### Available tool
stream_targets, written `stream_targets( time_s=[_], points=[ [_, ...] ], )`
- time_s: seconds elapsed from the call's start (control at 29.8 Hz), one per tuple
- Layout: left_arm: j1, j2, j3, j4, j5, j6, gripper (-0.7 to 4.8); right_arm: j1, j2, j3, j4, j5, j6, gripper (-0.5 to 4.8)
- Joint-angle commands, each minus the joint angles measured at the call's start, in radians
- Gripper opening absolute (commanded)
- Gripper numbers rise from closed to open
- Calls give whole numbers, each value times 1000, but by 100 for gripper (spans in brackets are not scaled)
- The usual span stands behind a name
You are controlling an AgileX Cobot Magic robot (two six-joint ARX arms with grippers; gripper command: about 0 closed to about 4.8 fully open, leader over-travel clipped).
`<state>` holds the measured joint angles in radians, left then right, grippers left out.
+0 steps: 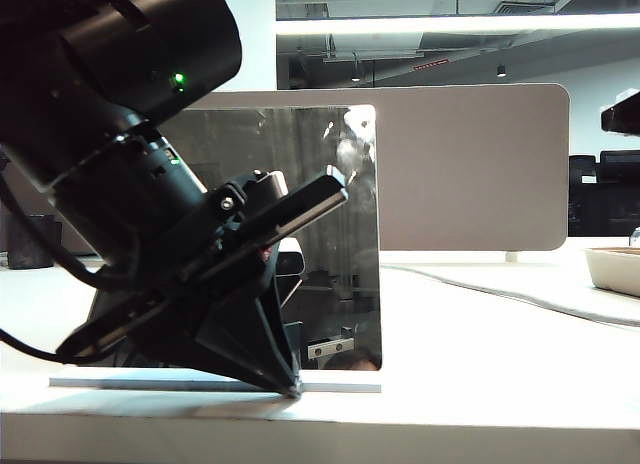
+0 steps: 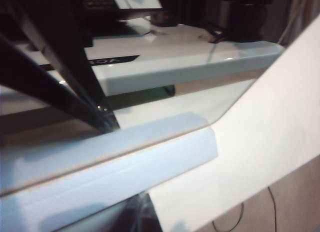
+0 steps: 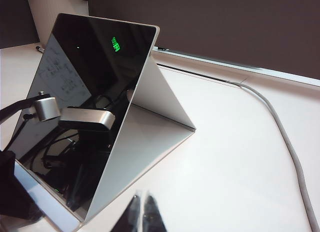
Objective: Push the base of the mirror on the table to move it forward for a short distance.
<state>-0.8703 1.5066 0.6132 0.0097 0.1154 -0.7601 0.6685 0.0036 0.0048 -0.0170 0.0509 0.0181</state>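
The mirror (image 1: 345, 274) stands tilted on the table (image 1: 480, 374), its dark panel facing the exterior camera. The base of the mirror (image 1: 340, 387) is a thin pale slab under it. My left gripper (image 1: 293, 387) comes down from the left, fingers drawn to one point, with the tip on the base's front edge near its right end. In the left wrist view the dark tip (image 2: 142, 214) rests against the slab (image 2: 115, 177). My right gripper (image 3: 142, 212) is shut and empty, well above the table beside the mirror (image 3: 95, 67) and its base (image 3: 47, 204).
A beige-brown divider panel (image 1: 470, 164) stands behind the mirror. A grey cable (image 1: 500, 294) (image 3: 287, 142) runs across the table to the right of the mirror. A white tray (image 1: 615, 269) sits at the far right edge.
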Motion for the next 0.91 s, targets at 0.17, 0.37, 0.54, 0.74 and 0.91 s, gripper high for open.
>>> stream_targets(
  time_s=[0.17, 0.37, 0.54, 0.74, 0.91],
  points=[
    [47, 41, -2, -15, -25, -7, -2, 0, 0, 1, 14, -1, 0, 22],
    [125, 49, -2, -15, -25, -2, -2, 0, 0, 1, 14, -1, 0, 22],
    [195, 51, 6, -4, -24, 23, -2, 1, 0, 1, 14, -1, 0, 22],
    [266, 86, 60, -4, -16, 53, -2, 1, 0, 1, 14, -1, 0, 21],
    [293, 124, 113, 1, -2, 80, -2, 1, 0, 1, 14, -1, 0, 22]
  ],
)
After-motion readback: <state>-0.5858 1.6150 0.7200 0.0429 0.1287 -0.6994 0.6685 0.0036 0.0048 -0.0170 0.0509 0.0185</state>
